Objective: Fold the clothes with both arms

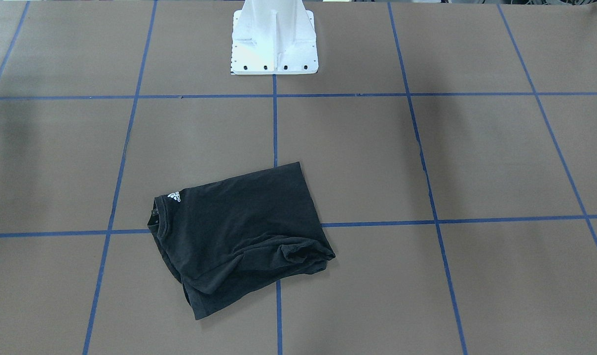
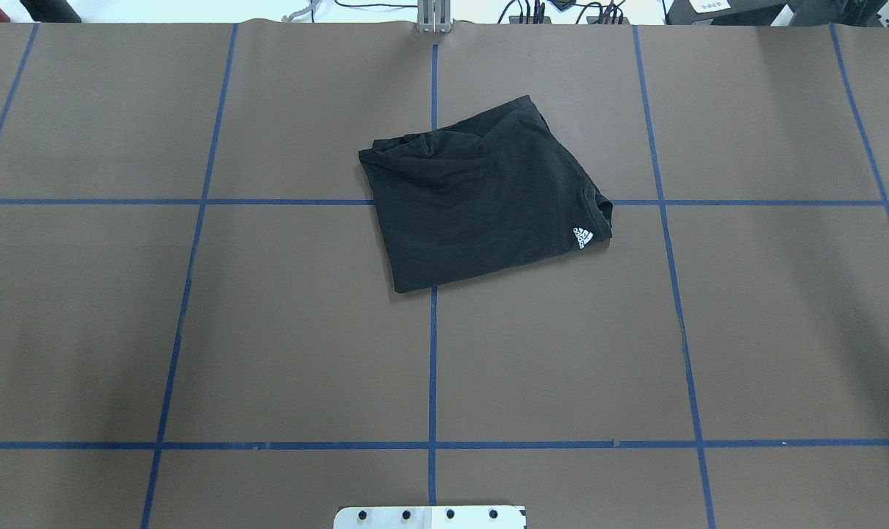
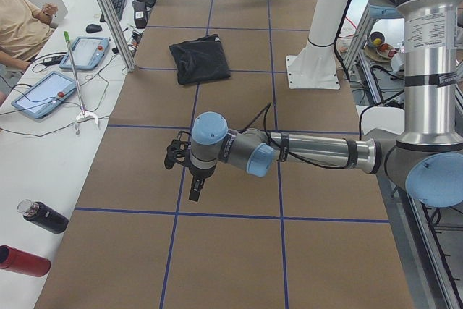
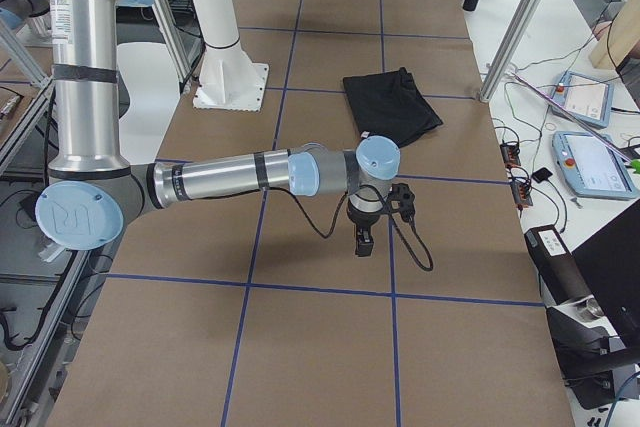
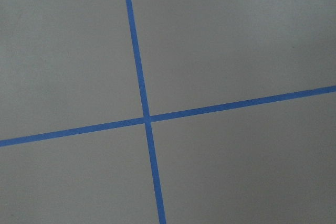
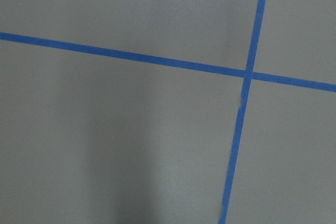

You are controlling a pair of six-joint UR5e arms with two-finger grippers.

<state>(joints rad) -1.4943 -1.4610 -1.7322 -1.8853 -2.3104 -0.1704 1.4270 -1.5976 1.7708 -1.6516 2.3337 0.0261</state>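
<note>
The black T-shirt (image 2: 481,195) lies folded into a rough rectangle on the brown table, its white logo (image 2: 582,236) near the collar facing up. It also shows in the front view (image 1: 239,231), the left side view (image 3: 200,58) and the right side view (image 4: 392,104). The chest graphic is hidden. My left gripper (image 3: 195,192) hangs above the table far from the shirt. My right gripper (image 4: 362,244) hangs likewise at the other end. Only the side views show them, so I cannot tell whether they are open or shut. The wrist views show only table and blue tape.
Blue tape lines grid the brown table (image 2: 305,330). The white pedestal base (image 1: 274,39) stands at the robot's side. Beside the table are tablets (image 3: 43,92), bottles (image 3: 43,216), aluminium posts (image 3: 108,12) and a seated person (image 3: 18,23).
</note>
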